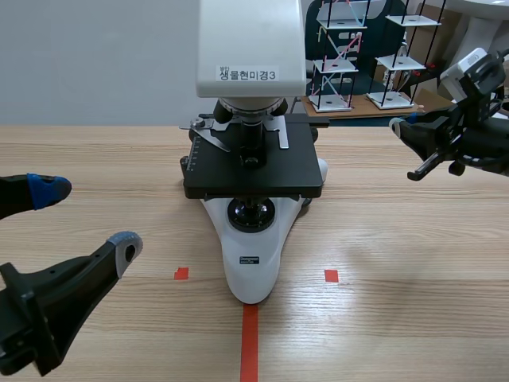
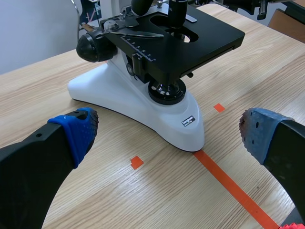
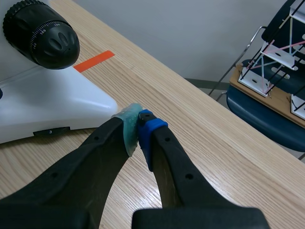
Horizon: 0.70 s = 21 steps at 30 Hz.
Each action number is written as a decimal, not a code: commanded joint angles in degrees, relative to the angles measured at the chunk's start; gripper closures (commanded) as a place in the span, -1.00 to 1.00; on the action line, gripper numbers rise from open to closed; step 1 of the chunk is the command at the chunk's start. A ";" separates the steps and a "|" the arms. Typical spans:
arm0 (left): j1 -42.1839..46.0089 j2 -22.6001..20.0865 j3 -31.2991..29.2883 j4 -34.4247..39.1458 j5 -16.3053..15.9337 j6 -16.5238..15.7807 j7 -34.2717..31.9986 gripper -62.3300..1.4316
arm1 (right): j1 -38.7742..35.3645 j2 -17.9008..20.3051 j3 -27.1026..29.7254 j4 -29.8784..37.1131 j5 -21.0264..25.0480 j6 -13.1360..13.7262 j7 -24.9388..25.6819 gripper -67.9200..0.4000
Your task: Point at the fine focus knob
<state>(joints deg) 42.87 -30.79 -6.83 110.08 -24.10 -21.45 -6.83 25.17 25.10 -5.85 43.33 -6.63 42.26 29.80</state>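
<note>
A white microscope with a black stage stands mid-table. Its black focus knob, with a smaller fine knob on its outer face, shows in the right wrist view, ahead of and to one side of my right gripper. That gripper is shut on nothing, its pads touching, and stays apart from the knob above the tabletop. In the scene view the right gripper hangs right of the stage. The left gripper stands open at the near left, facing the base. The opposite-side knob appears in the left wrist view.
Orange-red tape line and squares mark the table in front of the microscope. Behind the table at the back right, wire shelf models stand on a board over a blue chair.
</note>
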 commanded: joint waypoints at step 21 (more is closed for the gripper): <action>0.26 0.28 -0.31 0.33 -0.57 -0.11 -0.63 -1.00 | 1.66 0.59 -0.87 1.05 0.76 0.46 1.25 0.99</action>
<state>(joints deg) 42.87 -30.79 -6.83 110.08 -24.10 -21.45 -6.83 25.17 25.10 -6.85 43.33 -6.63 42.26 29.98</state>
